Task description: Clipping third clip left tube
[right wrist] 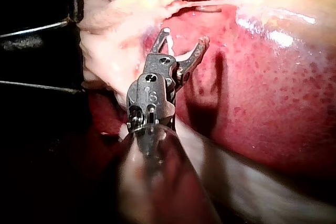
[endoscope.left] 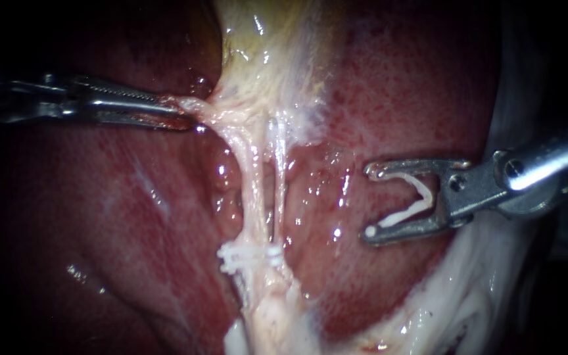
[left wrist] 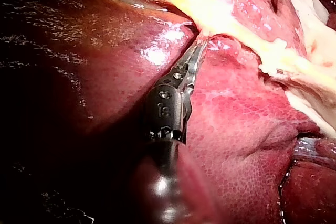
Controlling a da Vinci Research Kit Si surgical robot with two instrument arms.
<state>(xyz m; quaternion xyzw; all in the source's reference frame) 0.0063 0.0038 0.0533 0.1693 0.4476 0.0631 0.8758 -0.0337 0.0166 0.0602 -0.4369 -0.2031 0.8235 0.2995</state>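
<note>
Hovering right of centre, the right instrument (endoscope.left: pixel 371 202) is cradling a clip (endoscope.left: pixel 422 197) between spread jaws, while the left instrument (endoscope.left: pixel 173 112) is pinching tissue (endoscope.left: pixel 195 108). Overreaching the left tube (endoscope.left: pixel 248 177), mid-frame, would risk clipping both tubes.

Wet, dark red liver (endoscope.left: pixel 396 85) fills the view. Pale yellow tissue (endoscope.left: pixel 264 46) runs down its middle; white tissue (endoscope.left: pixel 474 302) edges its lower right.

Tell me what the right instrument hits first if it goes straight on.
Right instrument, loaded clip in its jaws, likely meets the right tube first, above the fitted clips; depth unclear.
</note>
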